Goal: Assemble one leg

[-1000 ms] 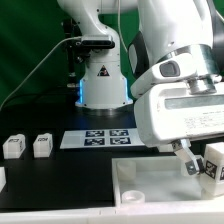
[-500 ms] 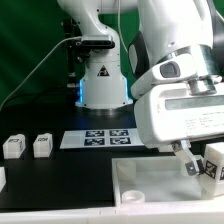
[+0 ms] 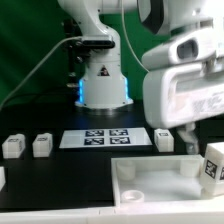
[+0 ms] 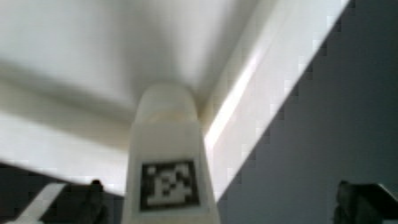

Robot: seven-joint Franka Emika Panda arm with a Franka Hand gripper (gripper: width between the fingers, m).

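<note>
Overhead, the Panda arm (image 3: pixel 185 90) reached in from the exterior view's upper right. Its broad white wrist housing faced down at a tilt over the end of the white panel (image 3: pixel 150 178) on the exterior view's right. The gripper (image 4: pixel 217 200) hung above the work with its jaws spread wide and nothing between them gripped. In the wrist view the two dark fingertips (image 4: pixel 80 203) stood far apart, each clear of any part.

The leg (image 3: pixel 213 165) stood upright at that end of the panel, below the jaws and roughly in line with the gap between them. Its tagged end faced up toward the wrist camera and its far end met the panel close to the panel's edge. Neither fingertip touched it. In the wrist view it sat nearer one fingertip than the other.

In the exterior view only one finger (image 3: pixel 190 141) showed, short and dark under the housing. The other was out of sight, and the picture's right edge cut the leg. Whether the leg's foot sat inside a corner socket could not be made out. The wrist view was soft, and the leg's tag (image 4: pixel 169 186) blurred. Three more legs (image 3: pixel 41 145) stood on the black table (image 3: pixel 40 110) near the marker board (image 3: pixel 100 138).
</note>
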